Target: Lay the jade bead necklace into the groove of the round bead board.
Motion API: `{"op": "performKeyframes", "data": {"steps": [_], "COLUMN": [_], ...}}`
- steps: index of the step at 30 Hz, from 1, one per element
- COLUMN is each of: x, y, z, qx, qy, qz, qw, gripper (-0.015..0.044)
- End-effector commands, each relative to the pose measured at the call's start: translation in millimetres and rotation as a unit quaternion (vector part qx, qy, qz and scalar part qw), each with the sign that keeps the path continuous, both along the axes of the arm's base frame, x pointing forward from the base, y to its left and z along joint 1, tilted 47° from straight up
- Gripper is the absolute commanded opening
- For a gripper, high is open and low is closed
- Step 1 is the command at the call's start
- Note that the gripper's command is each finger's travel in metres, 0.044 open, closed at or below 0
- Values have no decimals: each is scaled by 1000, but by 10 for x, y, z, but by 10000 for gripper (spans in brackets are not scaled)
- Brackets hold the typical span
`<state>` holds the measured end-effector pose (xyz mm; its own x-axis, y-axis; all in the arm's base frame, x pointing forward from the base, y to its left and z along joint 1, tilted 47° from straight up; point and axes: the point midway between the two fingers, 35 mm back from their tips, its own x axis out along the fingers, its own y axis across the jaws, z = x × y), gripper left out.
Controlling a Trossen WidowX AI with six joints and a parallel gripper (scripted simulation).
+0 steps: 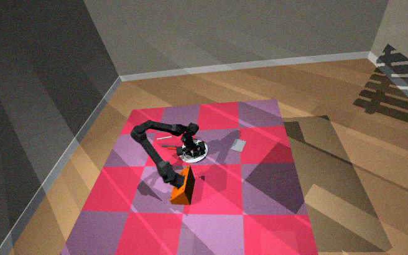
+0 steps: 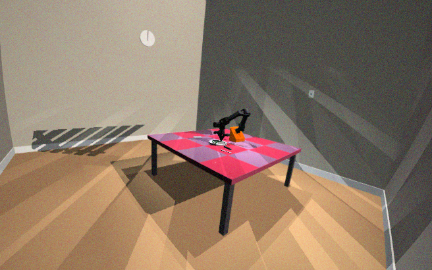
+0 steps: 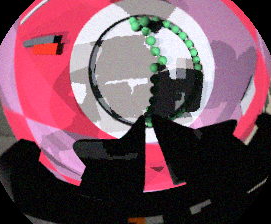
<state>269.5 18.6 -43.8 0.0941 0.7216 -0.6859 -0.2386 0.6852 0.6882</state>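
The round white bead board (image 1: 196, 160) (image 3: 80, 92) lies on the table, its dark circular groove (image 3: 92, 70) bare on the left in the wrist view. The jade bead necklace (image 3: 194, 52) follows the groove's right side. Its beads bunch at the top, and a second strand runs down across the board's middle to the near edge. The lower right beads are in shadow. My gripper (image 1: 193, 153) (image 2: 221, 139) (image 3: 147, 117) is low over the board's near side, shut on a necklace bead at the near edge of the groove. The fingertips partly hide that bead.
The orange wedge (image 1: 180, 193) (image 2: 236, 134) carries the arm's base. A red and grey object (image 1: 171, 148) (image 3: 45, 49) lies left of the board, with a thin white stick (image 1: 164, 138) beyond it. A pale flat square (image 1: 238, 145) (image 2: 197, 137) lies to the right.
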Motion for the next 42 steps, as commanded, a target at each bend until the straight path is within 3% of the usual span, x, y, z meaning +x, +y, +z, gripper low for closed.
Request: {"op": "performKeyframes", "data": {"steps": [1,30,42], "x": [3,-119,-105], "y": [-3,55,30], "z": [3,14,32], "qx": [0,3,0], "qy": [-1,2,-1], "qz": [0,-2,-1], "qw": [1000,1000,1000], "gripper": [0,0,315]}}
